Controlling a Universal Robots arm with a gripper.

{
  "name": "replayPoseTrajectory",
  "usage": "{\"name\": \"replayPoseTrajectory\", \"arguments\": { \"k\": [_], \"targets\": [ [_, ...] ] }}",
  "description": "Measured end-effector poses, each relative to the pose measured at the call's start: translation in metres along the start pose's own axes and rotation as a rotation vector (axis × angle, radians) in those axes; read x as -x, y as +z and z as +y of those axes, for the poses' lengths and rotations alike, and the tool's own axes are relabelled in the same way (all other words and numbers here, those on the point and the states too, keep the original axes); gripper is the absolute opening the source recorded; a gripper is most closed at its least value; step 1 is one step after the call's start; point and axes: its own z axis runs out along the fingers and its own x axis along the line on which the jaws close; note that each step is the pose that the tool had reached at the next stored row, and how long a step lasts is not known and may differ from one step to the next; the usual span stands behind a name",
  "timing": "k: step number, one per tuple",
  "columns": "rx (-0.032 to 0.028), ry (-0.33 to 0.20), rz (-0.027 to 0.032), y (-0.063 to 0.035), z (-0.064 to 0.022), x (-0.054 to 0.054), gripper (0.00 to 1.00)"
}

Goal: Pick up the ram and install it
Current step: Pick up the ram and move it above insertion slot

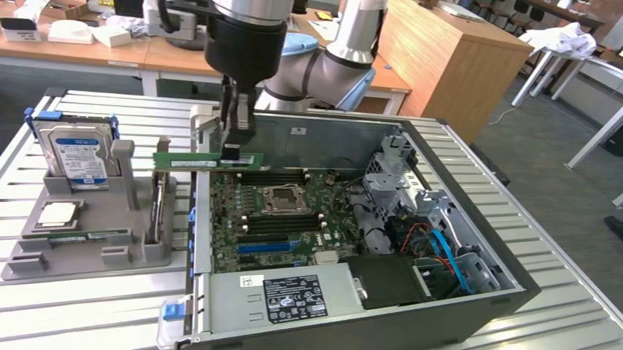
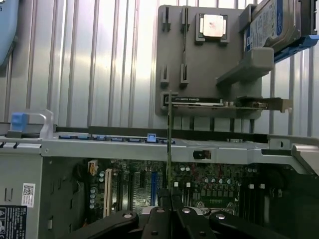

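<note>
The black two-finger gripper (image 1: 233, 152) is clamped on the long, thin green circuit-board ram (image 1: 200, 160), upper centre-left of the exterior view. The ram sits on edge — long axis across the frame, parallel to the long black motherboard slots (image 1: 277, 177) just below-right.

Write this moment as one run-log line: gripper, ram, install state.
gripper: shut on ram | ram: in air, level, over side wall of computer case | install: not yet seated
</note>
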Motion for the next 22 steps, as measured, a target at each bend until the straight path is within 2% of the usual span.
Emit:
{"name": "replayPoseTrajectory", "arguments": {
  "k": [22],
  "targets": [
    [0.0001,0.0,0.0,-0.0028,-0.0625,-0.002,0.11]
  ]
}}
